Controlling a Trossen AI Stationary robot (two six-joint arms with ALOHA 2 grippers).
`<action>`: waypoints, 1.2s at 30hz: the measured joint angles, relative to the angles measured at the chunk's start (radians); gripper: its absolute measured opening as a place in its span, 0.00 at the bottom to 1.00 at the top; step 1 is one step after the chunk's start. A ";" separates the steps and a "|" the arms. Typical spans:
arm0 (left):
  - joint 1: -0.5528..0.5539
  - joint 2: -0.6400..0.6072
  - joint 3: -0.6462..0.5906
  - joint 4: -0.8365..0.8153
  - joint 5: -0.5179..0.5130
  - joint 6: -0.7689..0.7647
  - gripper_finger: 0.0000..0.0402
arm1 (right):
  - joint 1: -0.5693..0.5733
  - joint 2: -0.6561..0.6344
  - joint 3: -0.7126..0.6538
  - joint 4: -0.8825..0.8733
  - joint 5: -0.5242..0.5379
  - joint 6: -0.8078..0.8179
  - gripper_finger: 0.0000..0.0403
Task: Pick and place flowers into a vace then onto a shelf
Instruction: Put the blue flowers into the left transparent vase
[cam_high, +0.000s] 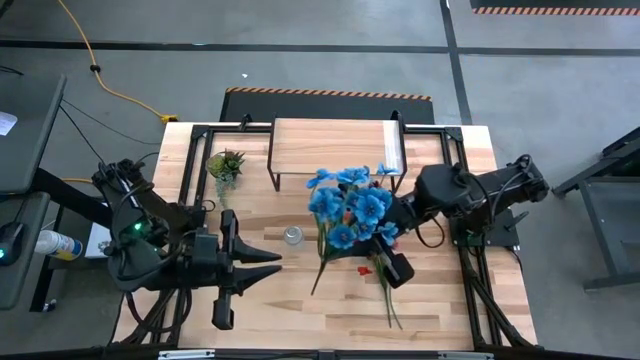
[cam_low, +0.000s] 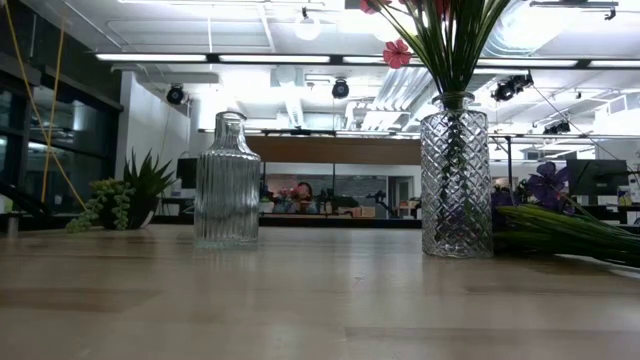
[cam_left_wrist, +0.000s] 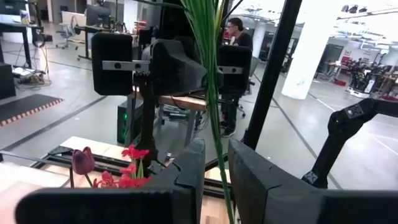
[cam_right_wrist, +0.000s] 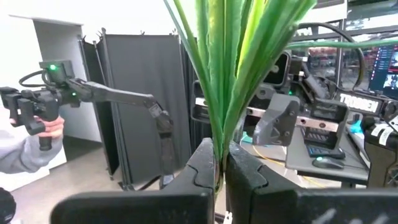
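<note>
Right pincer (cam_right_wrist: 219, 158) pinches the flowers (cam_right_wrist: 231, 74) by green stems at frame centre, prob. to pass them to the left pincer; left pincer (cam_high: 279, 264) waits lower left, slightly spread.

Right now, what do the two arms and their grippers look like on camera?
Both arms are dark with black cable loops along the links. The left arm shows a small green light. Left gripper and right gripper each have two blocky, dark fingers.
</note>
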 joint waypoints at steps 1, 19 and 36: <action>0.000 0.000 0.000 0.000 0.000 -0.005 0.28 | 0.000 0.000 0.000 0.000 -0.001 0.000 0.02; 0.207 0.041 0.001 -0.122 0.256 -0.199 0.71 | 0.000 -0.001 0.000 0.011 -0.015 -0.007 0.02; 0.236 0.053 -0.001 -0.119 0.330 -0.216 0.71 | -0.031 -0.002 0.001 -0.042 -0.015 -0.010 0.02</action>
